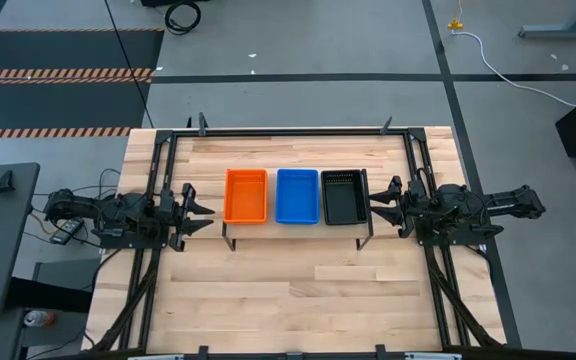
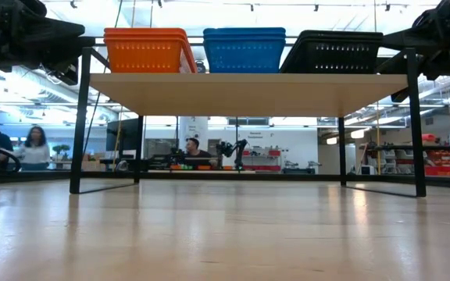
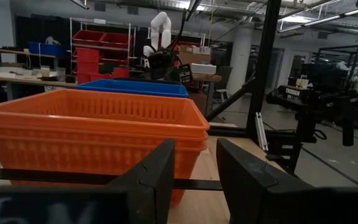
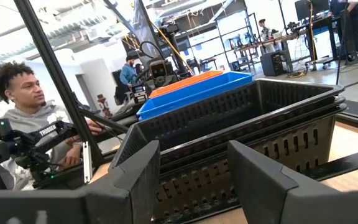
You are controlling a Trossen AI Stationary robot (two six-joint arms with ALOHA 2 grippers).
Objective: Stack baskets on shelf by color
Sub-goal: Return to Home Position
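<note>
Three stacks of baskets stand side by side on the light-wood shelf (image 1: pixel 298 226): orange baskets (image 1: pixel 246 195) at the left, blue baskets (image 1: pixel 297 195) in the middle, black baskets (image 1: pixel 344 196) at the right. Each stack rests by its bottom on the shelf board (image 2: pixel 248 92). My left gripper (image 1: pixel 204 212) is open and empty just left of the orange stack (image 3: pixel 92 140). My right gripper (image 1: pixel 376 208) is open and empty just right of the black stack (image 4: pixel 241 134).
The shelf stands on thin black legs (image 2: pixel 77 125) on the plank tabletop (image 1: pixel 298 290), which has black rails (image 1: pixel 288 131) along its edges. People show in the room beyond the table (image 4: pixel 23 112). Bare wood lies at the near side of the shelf.
</note>
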